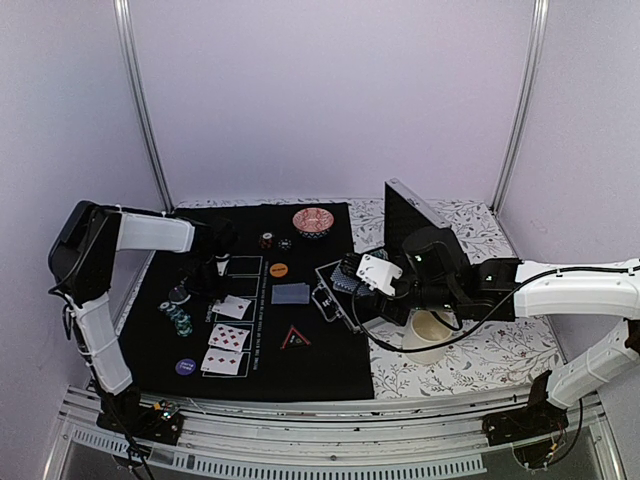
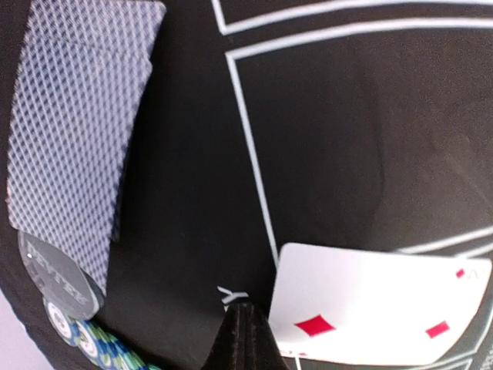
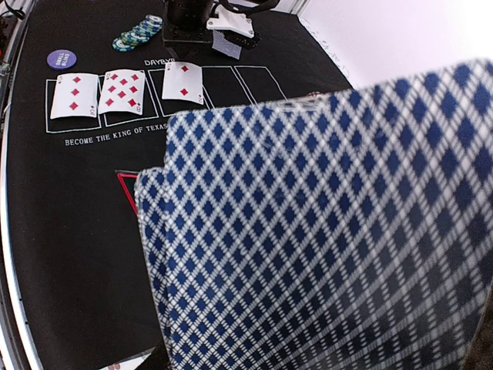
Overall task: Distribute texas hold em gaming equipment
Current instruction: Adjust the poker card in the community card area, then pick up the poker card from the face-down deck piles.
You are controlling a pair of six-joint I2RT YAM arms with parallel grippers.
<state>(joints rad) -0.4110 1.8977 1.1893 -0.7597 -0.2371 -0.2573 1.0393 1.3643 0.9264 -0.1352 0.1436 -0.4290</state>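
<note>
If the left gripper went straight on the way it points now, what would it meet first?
Most likely bare black mat, just beside the face-up diamond card's corner. The shut left gripper points down at it with nothing between; the remaining gap is unclear.

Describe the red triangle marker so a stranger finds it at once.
Find the black rectangular mat. Toward its near edge, right of the three face-up diamond cards, lies the red triangle marker. It alone is three-cornered; everything nearby is round or rectangular.
</note>
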